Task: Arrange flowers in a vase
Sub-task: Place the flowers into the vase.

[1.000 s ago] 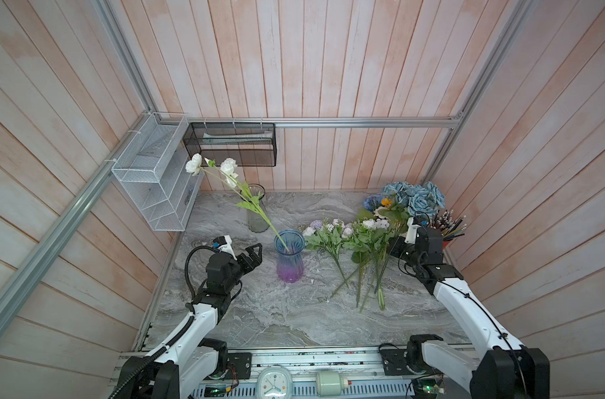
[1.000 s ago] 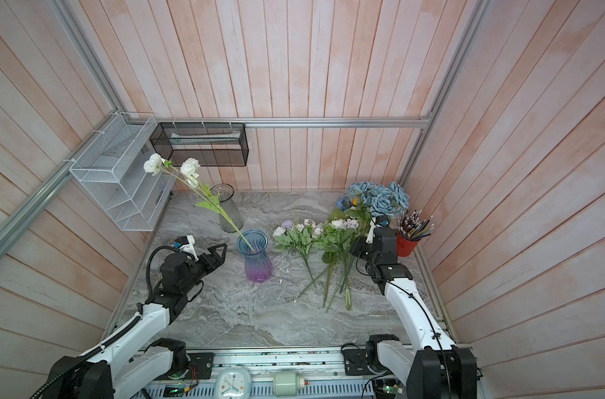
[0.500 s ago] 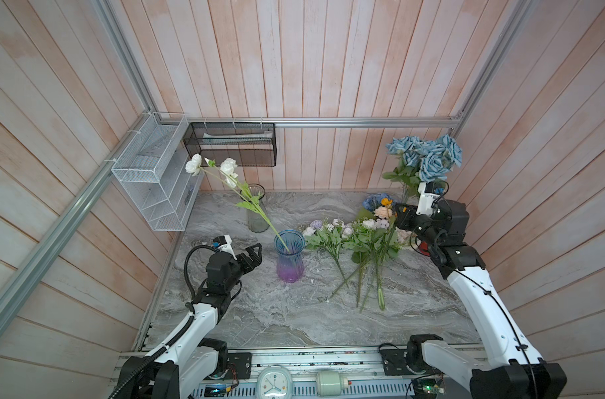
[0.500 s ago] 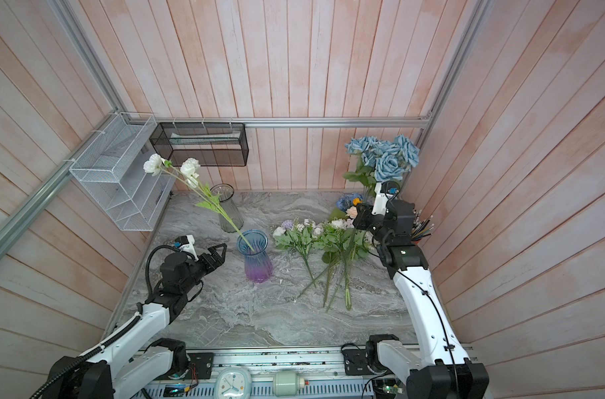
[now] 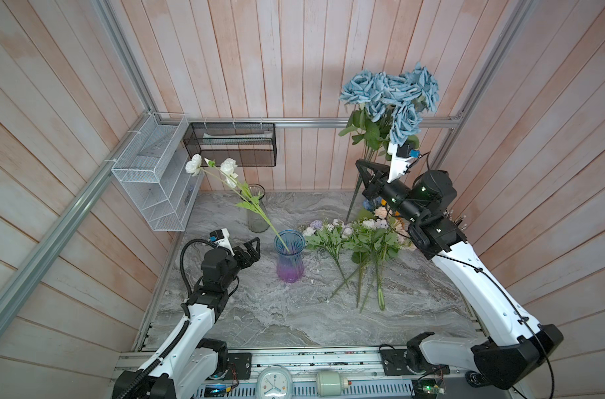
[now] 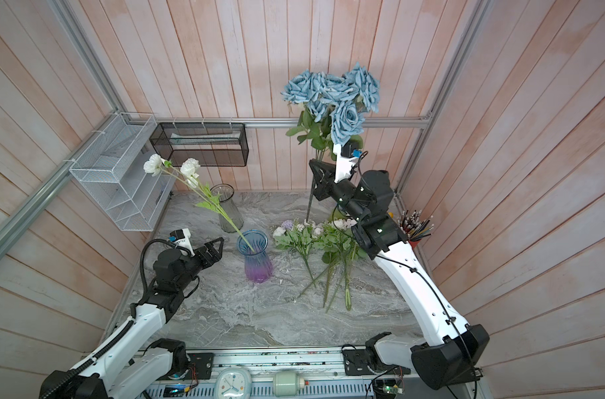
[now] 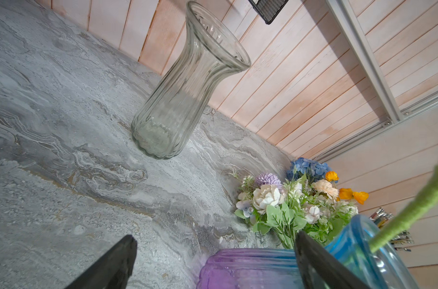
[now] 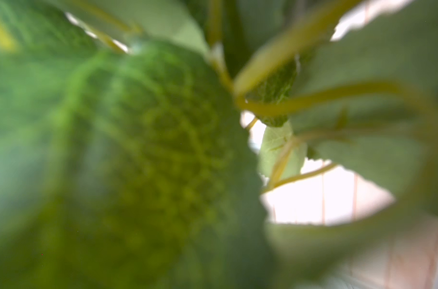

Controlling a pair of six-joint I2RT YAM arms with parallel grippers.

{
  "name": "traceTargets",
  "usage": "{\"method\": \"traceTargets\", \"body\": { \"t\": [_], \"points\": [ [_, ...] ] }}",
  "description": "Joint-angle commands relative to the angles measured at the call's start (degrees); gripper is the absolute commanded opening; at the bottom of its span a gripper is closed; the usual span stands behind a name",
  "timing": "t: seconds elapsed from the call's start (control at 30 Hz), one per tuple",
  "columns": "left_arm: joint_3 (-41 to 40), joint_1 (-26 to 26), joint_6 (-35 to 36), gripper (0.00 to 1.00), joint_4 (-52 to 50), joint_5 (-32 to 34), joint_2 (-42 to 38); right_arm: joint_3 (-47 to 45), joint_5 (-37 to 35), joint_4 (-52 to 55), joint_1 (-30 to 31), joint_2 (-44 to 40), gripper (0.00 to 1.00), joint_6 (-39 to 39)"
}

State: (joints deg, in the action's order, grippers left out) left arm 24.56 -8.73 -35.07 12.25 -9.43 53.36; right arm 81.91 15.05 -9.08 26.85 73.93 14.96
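A blue-and-purple glass vase [image 5: 289, 257] [image 6: 256, 257] [image 7: 263, 267] stands mid-table with a white-flowered stem [image 5: 225, 169] [image 6: 187, 171] leaning out of it. Just left of the vase, my left gripper [image 5: 252, 247] [image 7: 215, 240] is open and holds nothing. Raised high at the back right, my right gripper [image 5: 365, 172] [image 6: 317, 174] is shut on the stems of a dusty-blue rose bunch [image 5: 390, 93] [image 6: 332, 93], blooms uppermost. Blurred green leaves [image 8: 150, 140] of that bunch fill the right wrist view and hide the jaws. More flowers [image 5: 359, 241] [image 7: 298, 200] lie on the table.
A clear glass vase [image 5: 256, 212] [image 7: 185, 87] stands behind the coloured one. A cup of pencils [image 6: 415, 229] sits at the back right corner. A white wire basket [image 5: 152, 179] and a black mesh shelf [image 5: 232, 145] hang on the walls.
My right arm has lifted the blue rose bunch from the table's back right up high against the wall. The left arm has risen slightly and the vase has not moved.
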Motion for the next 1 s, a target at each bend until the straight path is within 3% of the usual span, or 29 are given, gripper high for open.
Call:
{"method": "traceTargets", "body": {
  "t": [0.0, 0.47, 0.77, 0.97],
  "points": [
    [1.3, 0.4, 0.9, 1.00, -1.7, -1.2, -1.1, 2.4, 1.8, -10.8, 2.1, 1.7, 0.00, -0.6],
    [-0.4, 0.5, 2.0, 1.00, -7.2, -6.7, -4.1, -0.5, 10.4, -26.3, 12.5, 11.9, 0.00, -0.9],
    [-6.9, 0.4, 5.6, 1.00, -10.4, -16.3, -12.6, -8.7, 9.9, -28.9, 17.5, 13.7, 0.00, 2.6],
    [-13.9, -3.9, 7.1, 1.00, -1.9, -16.1, -16.4, -14.6, 5.1, -31.0, 19.4, 14.7, 0.00, 2.9]
  ]
}}
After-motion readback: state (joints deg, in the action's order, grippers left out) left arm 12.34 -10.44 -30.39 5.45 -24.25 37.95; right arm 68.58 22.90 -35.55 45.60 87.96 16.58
